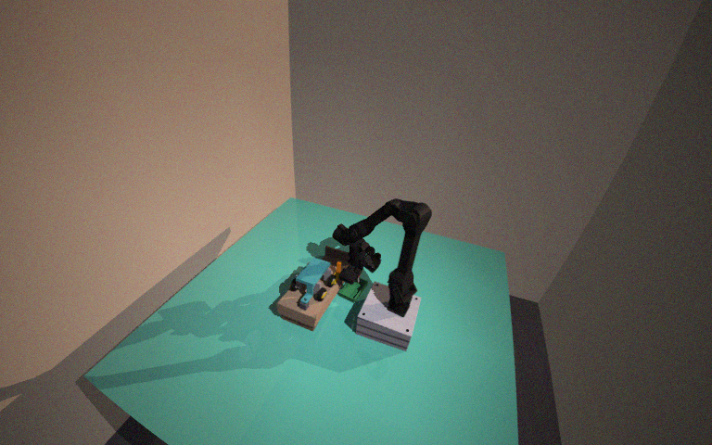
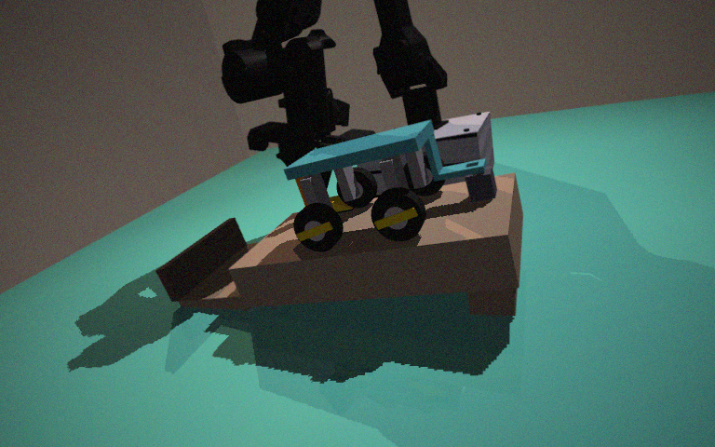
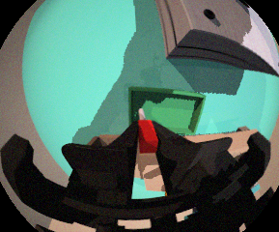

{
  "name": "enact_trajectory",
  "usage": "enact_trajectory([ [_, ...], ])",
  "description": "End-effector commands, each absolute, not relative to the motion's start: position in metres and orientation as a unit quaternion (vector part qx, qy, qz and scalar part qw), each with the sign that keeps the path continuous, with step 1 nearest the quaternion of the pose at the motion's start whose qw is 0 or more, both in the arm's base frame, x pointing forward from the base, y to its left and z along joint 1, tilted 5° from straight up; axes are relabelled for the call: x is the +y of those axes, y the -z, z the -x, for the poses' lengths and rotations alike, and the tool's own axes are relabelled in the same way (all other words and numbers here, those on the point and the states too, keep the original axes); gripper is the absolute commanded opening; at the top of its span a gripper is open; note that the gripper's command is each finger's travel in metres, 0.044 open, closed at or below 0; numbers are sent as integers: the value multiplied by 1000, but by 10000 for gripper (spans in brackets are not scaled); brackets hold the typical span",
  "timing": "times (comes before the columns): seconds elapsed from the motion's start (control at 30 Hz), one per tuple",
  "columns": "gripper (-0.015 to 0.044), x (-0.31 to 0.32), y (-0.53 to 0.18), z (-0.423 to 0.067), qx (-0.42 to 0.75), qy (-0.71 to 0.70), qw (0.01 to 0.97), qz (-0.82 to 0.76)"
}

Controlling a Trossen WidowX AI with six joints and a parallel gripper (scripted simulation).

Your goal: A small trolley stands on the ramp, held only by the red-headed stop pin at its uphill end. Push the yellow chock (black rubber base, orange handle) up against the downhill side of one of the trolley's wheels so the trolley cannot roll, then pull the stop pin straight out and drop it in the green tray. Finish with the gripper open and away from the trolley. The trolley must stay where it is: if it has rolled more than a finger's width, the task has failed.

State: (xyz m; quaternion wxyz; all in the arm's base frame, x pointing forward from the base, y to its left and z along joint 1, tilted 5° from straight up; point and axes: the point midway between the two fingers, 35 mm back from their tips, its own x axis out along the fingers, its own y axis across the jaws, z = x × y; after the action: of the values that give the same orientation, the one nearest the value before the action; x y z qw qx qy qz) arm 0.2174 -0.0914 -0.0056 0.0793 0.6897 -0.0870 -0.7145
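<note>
My gripper [image 3: 144, 124] is shut on the red-headed stop pin [image 3: 149, 141], whose pale shank points towards the green tray [image 3: 197, 116] [image 1: 350, 292]. It hangs low beside the ramp's lower end, close to the tray; the exact height is unclear. In the exterior view the trolley hides the fingertips. The blue-topped trolley [image 1: 314, 273] [image 2: 372, 146] stands on the ramp [image 2: 378, 265] [image 1: 295, 309]. The chock [image 1: 338, 266] [image 2: 341, 205] sits at the downhill side of its lower wheel on the tray's side; whether they touch is hard to tell. The slot in the trolley's uphill tongue [image 2: 458, 168] shows no pin.
An upright brown end board [image 2: 203, 260] [image 1: 336, 254] stands at the ramp's foot. The pale robot base [image 1: 385, 327] [image 2: 458, 129] [image 3: 216, 41] stands beyond the tray from the ramp. A dark bracket [image 2: 481, 188] is under the trolley's tongue.
</note>
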Motion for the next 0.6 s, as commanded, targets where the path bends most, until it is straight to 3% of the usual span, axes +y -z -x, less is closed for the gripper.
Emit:
enact_trajectory([
  [0.0, 26, -93, 9, -216, -86, 715, 83, -688],
  [0.2, 184, -90, 9, -217, -85, 715, 83, -688],
  [0.57, 190, -82, 12, -217, -85, 715, 82, -688],
])
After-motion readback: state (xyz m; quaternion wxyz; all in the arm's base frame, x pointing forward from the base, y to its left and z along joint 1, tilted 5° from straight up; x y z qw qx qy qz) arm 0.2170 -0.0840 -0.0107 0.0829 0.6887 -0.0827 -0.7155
